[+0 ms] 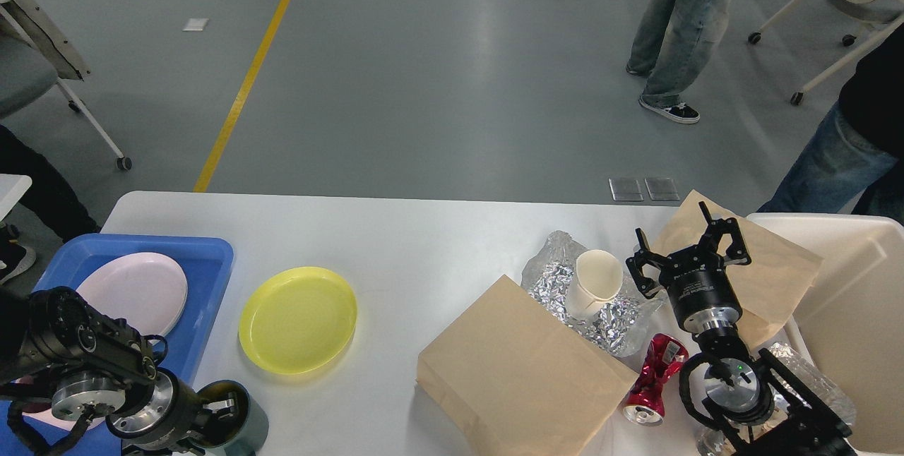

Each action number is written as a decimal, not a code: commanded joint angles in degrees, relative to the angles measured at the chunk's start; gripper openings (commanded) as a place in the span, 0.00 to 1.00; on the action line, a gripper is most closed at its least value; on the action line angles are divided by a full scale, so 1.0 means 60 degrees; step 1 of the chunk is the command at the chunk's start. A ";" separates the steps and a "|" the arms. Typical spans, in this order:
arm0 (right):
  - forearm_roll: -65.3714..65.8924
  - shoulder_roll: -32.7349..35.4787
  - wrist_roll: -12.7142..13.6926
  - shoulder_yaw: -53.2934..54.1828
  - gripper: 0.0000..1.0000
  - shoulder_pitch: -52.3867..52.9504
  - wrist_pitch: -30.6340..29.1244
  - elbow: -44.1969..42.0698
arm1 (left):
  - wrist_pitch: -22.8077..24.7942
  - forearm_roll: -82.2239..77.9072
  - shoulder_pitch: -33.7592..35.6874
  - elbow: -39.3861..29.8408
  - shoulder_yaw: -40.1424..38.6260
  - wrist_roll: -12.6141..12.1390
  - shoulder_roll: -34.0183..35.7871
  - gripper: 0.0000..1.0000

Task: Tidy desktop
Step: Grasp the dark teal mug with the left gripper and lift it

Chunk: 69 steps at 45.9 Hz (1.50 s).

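Observation:
The white desktop (424, 244) holds a yellow plate (297, 320), a large brown paper bag (519, 378), crumpled foil (607, 322) with a white paper cup (595, 281) on it, and a crushed red can (653, 378). A dark green cup (244, 417) stands at the front left. My left gripper (220, 408) pinches its left rim, one finger inside. My right gripper (688, 248) stands open and empty, between the paper cup and a second brown bag (773, 272).
A blue tray (205, 286) at the left holds a pale pink plate (134, 290). A cream bin (854, 315) stands at the right edge, with a clear plastic bottle (812, 378) beside my right arm. People and wheeled chairs stand on the floor beyond the table.

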<state>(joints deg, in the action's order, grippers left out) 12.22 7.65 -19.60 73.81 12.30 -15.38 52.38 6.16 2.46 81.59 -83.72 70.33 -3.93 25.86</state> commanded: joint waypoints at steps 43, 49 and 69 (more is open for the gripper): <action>0.0000 0.0000 0.0000 -0.0012 1.00 0.0015 0.0000 -0.0014 | 0.0525 -0.0073 0.2263 -0.1044 0.0918 -0.0868 0.0466 0.00; 0.0000 0.0000 0.0000 0.0002 1.00 0.0000 0.0000 -0.0014 | 0.1929 -0.0073 0.4518 -0.1866 0.1621 -0.0986 0.0568 0.00; 0.0000 0.0000 0.0000 0.0002 1.00 0.0000 0.0000 -0.0014 | 0.7279 0.0249 1.0630 -0.2203 0.2809 -0.0605 -0.0574 0.00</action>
<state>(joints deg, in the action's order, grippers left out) 12.22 7.67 -19.60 73.79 12.32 -15.38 52.29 46.96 3.71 142.13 -96.88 86.56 -8.02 23.20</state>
